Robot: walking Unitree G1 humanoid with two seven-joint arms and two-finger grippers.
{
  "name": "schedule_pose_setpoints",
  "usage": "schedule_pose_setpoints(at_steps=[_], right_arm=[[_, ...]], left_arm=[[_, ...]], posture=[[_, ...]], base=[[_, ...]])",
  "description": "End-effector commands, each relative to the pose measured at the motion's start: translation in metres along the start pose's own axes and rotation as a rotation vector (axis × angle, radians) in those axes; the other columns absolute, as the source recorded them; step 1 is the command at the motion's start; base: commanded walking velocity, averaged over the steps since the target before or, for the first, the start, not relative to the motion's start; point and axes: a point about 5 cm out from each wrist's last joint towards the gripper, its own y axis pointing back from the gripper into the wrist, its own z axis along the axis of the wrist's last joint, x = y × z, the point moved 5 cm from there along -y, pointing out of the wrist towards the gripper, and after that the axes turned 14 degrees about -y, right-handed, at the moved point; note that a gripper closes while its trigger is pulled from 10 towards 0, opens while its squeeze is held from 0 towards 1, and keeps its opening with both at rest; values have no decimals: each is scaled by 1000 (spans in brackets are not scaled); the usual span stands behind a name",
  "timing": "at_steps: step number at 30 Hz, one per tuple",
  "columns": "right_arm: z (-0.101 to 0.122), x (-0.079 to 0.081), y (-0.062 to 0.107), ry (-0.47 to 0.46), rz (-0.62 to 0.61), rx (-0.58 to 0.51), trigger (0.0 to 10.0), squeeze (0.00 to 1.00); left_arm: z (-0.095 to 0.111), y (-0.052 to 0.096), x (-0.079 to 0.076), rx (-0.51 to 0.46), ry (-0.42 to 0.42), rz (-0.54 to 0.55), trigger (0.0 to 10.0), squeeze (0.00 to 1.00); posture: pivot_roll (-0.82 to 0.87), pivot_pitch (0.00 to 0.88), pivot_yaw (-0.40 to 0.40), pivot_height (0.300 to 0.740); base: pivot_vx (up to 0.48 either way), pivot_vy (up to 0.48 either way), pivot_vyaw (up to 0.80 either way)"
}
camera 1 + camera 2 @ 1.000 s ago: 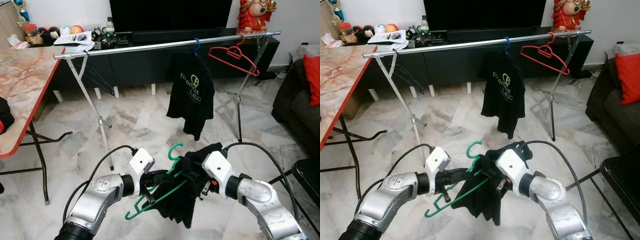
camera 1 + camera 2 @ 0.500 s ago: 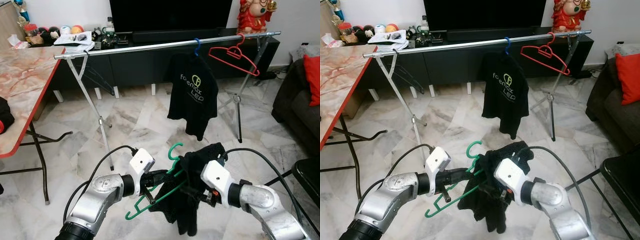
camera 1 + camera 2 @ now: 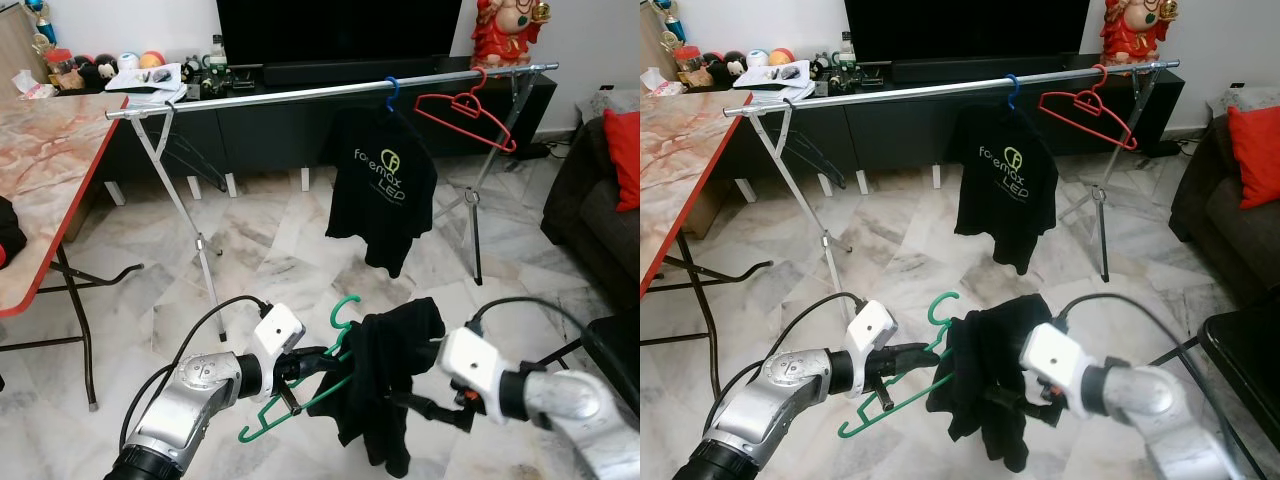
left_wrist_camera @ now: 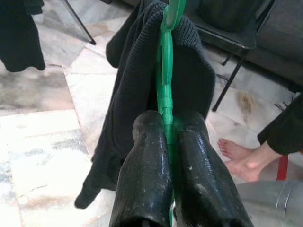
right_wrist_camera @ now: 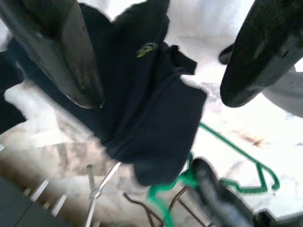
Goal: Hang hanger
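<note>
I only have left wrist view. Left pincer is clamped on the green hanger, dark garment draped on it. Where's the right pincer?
Observer: The right pincer is open, beside the black garment, not gripping it.
Operator: Is there rail space?
Observer: Yes. The metal rail is bare from a hanger near its left end to the black T-shirt hung on a blue hanger.
Operator: Anything else on it?
Observer: A bare red hanger near the right end.
Operator: Hook orientation?
Observer: The green hanger in the left pincer has its hook pointing up toward the rail.
</note>
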Motion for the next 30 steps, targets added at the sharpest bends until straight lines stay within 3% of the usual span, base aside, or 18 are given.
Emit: schedule_pose_setpoints(at_steps=[1,2,3,4,7,11,16,18,26,30], right_arm=[[18,-3,8,49,4,-52,10000,1000],[21,-12,12,70,-11,-55,10000,1000],[22,-17,14,88,-22,-45,10000,796],[21,-24,16,115,-37,-24,10000,0],[20,-29,16,140,-29,1,10000,0],[18,-24,10,166,118,39,10000,0],[16,-29,7,164,181,65,10000,0],[12,-21,6,155,277,84,10000,0],[-2,-5,-5,130,448,125,10000,0],[-10,-3,-10,131,461,152,10000,0]], left_arm=[[3,0,-2,-18,-26,-20,10000,0],[3,1,-3,-21,-33,-38,10000,0],[3,1,-5,-21,-41,-50,10000,0],[3,2,-7,-24,-49,-71,10000,0],[3,3,-9,-27,-60,-100,10000,0],[4,8,-27,-39,-108,-245,10000,0],[4,10,-35,-31,-127,-325,10000,0],[2,11,-38,-13,-145,-366,10000,0],[6,8,-37,-8,-180,-396,10000,0],[7,6,-35,-7,-186,-394,10000,0]], posture=[[-85,93,20,740],[-91,90,18,740],[-93,90,18,740],[-98,91,16,740],[-102,91,13,740],[-100,80,4,740],[-99,68,-4,740],[-96,63,-6,740],[-82,45,-10,740],[-80,43,-9,740]], base=[[0,0,0],[0,0,0],[0,0,0],[0,0,0],[0,0,0],[0,0,0],[0,0,0],[0,0,0],[0,0,0],[0,0,0]])
